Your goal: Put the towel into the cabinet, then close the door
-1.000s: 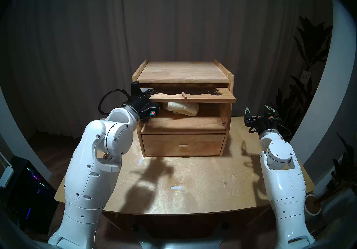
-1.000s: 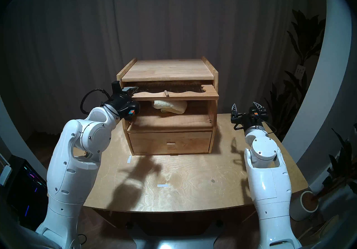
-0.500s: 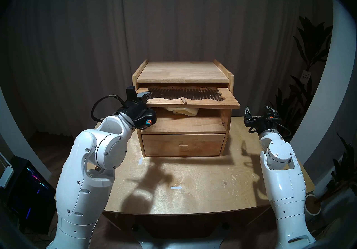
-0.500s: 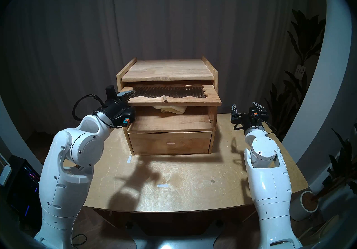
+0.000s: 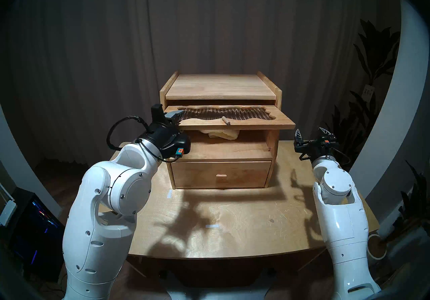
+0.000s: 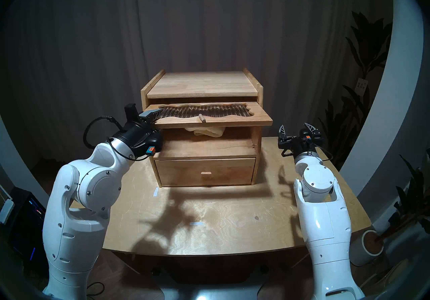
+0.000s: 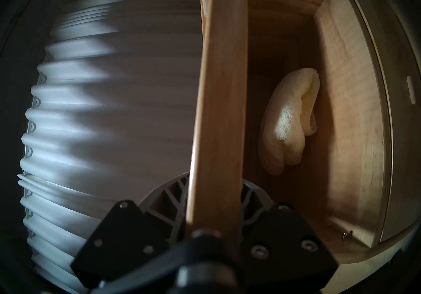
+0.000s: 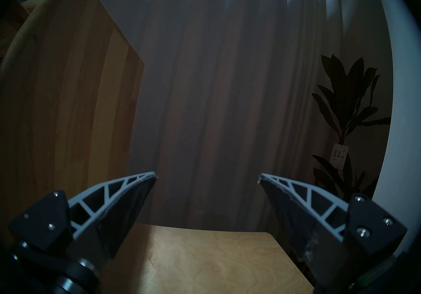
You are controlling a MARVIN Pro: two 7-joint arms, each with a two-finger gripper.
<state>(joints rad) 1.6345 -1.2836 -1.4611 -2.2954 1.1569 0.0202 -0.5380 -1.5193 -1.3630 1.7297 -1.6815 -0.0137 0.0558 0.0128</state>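
Pulled further out since a second ago, the door [image 5: 235,122] stays clamped by the left gripper [image 5: 177,118]; right gripper [image 5: 313,135] gapes empty.

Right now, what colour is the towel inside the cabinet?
Cream-white towel, clearest in the left wrist view.

We see the cabinet [image 5: 220,88] at the tabletop's [image 5: 232,222] far middle. The towel [image 5: 223,134] lies inside its compartment, under the door [image 5: 277,121] jutting out level toward us, above the drawer [image 5: 221,174]. Left hand [image 5: 178,116] meets the door's left end; right hand [image 5: 311,133] sits right of the cabinet.
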